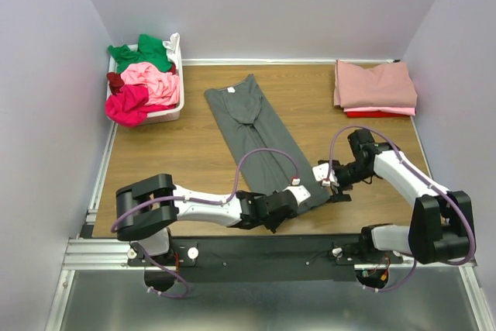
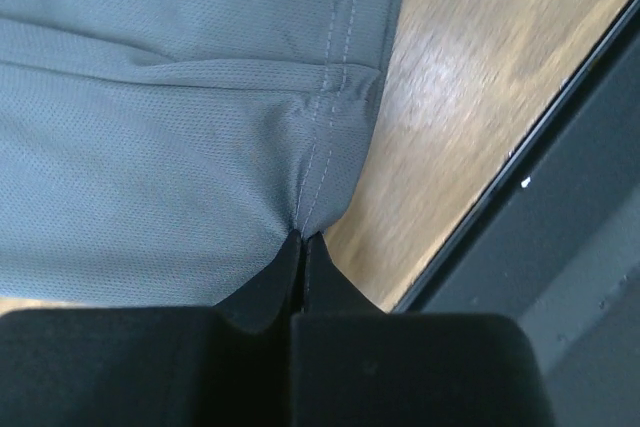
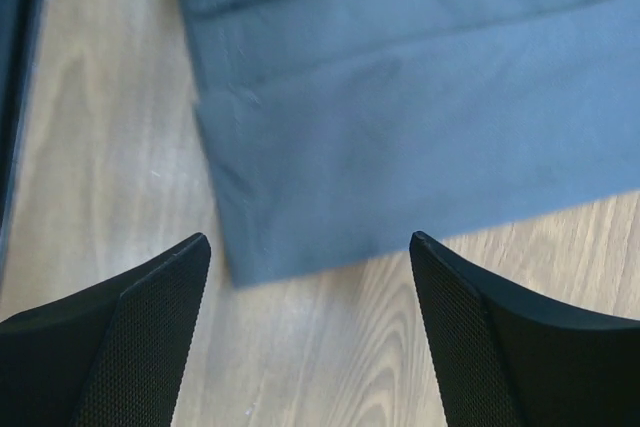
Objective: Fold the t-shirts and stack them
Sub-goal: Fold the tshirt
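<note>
the dark grey t-shirt lies as a long narrow strip slanting across the middle of the table in the overhead view, with its collar toward the upper centre and its hem toward the lower centre by the arms. the left gripper is pinched fully shut on one corner of that hem, and the stitched edge puckers up into its tips. the right gripper is spread wide and holds nothing; the other hem corner lies on the wood between its fingers, though i cannot tell whether the tips touch the table. the step in hand looks like taking both hem corners so the bottom can be carried up toward the collar. to do it well, the right gripper should close over its corner through all the layers, about as deep as the left has bitten. both should then lift together and level, keeping the hem taut so the fold lands square. the left arm's lilac cable arches over the lower half of the strip and might brush the cloth. at upper right a folded stack, dusty rose over pink over red, sits well apart. at upper left the white basket holds a crumpled green shirt, a pink shirt and a magenta shirt, also off the fold path.
</note>
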You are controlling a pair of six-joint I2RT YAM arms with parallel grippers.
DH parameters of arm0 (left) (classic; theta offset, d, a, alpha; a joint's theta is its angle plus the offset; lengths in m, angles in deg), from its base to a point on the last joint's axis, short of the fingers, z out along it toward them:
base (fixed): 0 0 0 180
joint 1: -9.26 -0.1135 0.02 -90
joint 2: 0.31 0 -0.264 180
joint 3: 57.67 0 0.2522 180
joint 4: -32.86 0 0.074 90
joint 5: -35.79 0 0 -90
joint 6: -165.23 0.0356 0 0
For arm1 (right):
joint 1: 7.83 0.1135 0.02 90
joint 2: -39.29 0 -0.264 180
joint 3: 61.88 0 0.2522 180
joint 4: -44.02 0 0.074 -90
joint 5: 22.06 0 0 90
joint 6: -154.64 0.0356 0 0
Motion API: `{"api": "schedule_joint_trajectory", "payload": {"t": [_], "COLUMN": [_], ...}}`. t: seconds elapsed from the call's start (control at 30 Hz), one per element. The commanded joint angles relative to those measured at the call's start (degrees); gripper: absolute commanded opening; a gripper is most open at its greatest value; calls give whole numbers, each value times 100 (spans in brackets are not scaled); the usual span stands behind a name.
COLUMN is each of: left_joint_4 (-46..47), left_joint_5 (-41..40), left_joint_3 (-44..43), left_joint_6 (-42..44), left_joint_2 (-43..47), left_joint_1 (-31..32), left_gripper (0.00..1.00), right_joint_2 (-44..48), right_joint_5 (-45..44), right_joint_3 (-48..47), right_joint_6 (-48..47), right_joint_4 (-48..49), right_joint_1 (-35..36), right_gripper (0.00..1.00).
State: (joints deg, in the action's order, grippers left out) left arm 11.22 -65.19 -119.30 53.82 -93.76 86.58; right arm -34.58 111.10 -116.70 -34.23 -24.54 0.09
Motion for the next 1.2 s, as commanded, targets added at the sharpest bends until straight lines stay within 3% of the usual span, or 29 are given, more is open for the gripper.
{"api": "schedule_joint_trajectory", "payload": {"t": [0.0,0.33,0.57,0.63,0.8,0.9,1.17], "left_joint_4": [-100,-56,-30,-3,155,295,691], "left_joint_5": [263,290,307,333,492,606,1001], "left_joint_3": [226,191,349,384,516,604,1026], "left_joint_6": [-338,-320,-381,-382,-346,-355,-320], "left_joint_2": [117,28,239,318,520,599,1161], "left_joint_1": [20,38,38,38,38,38,29], "left_gripper": [0,0,0,0,0,0,0], "right_joint_2": [4,258,162,136,153,232,751], "right_joint_5": [-439,-545,-888,-949,-1046,-985,42], "right_joint_3": [247,1179,1285,1293,1364,1390,531], "right_joint_6": [79,420,632,702,738,781,912], "right_joint_4": [427,1225,1560,1665,1807,1798,657], "right_joint_1": [121,569,667,719,781,798,825], "right_gripper": [86,74,57,49,14,0,0]}}
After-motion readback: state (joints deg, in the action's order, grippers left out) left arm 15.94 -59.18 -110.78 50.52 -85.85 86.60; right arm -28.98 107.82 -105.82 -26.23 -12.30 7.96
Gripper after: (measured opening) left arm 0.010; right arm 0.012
